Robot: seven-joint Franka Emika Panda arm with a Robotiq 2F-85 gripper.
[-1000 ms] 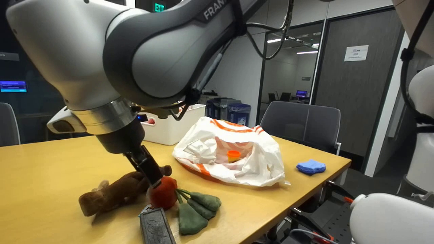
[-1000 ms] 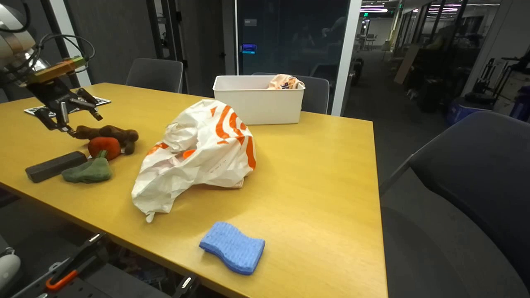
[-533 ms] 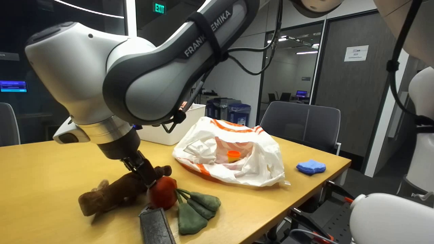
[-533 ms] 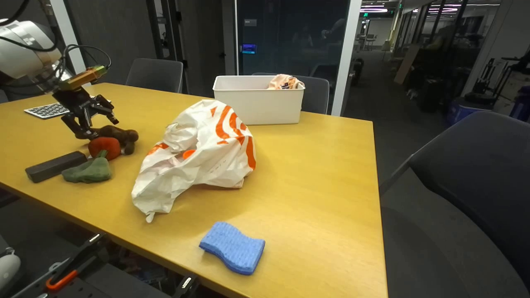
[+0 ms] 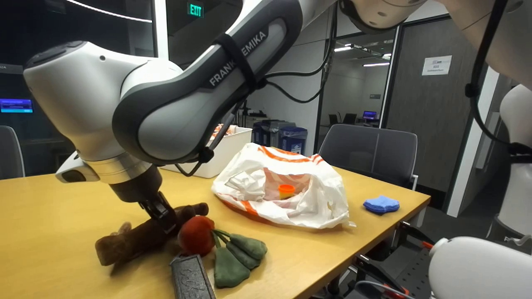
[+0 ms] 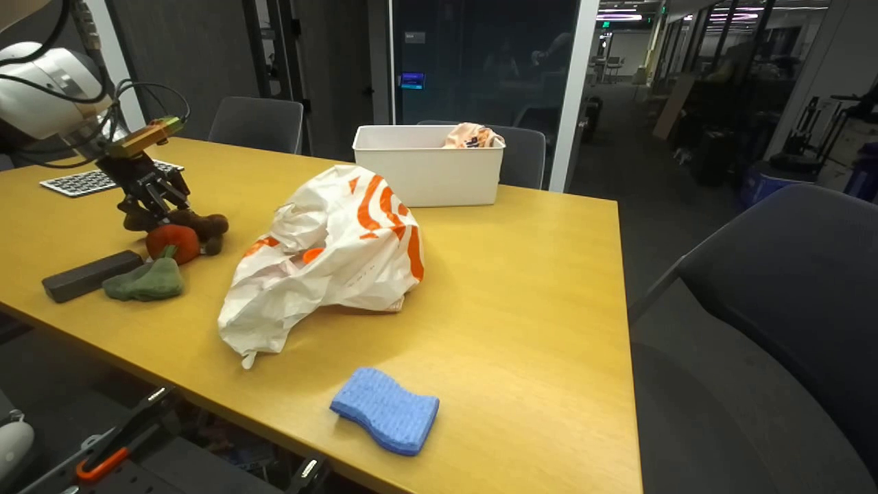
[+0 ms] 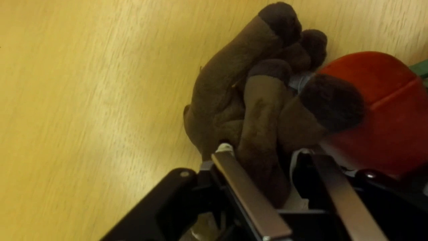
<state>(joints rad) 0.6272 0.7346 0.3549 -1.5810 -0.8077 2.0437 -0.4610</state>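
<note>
- Gripper (image 7: 262, 152) is down at the brown plush toy animal with darker paws (image 7: 260, 100). Fingers part-way apart, one either side of the plush in wrist view; can't tell if they actually pinch it.
- Plush lies on the yellow wood-look table (image 6: 521, 309).
- Round red stuffed vegetable (image 5: 196, 235) with dark-green fabric leaves (image 5: 230, 268): just beside plush, 4 o'clock of gripper in an exterior view. Dark grey rectangular block (image 5: 192, 277) near it at 6 o'clock.
- Crumpled white plastic bag with orange print (image 5: 291, 164): 2 o'clock of gripper, mouth open. Inside: small orange-and-yellow tub (image 5: 286, 192).
- White rectangular plastic bin (image 6: 425, 177): 2 o'clock of bag in an exterior view. Inside: cream patterned cloth (image 6: 473, 136) at the 3 o'clock end, poking above the rim. Bin bottom hidden.
- Blue wavy-edged sponge (image 5: 381, 204): on table, 3 o'clock of bag in an exterior view.
</note>
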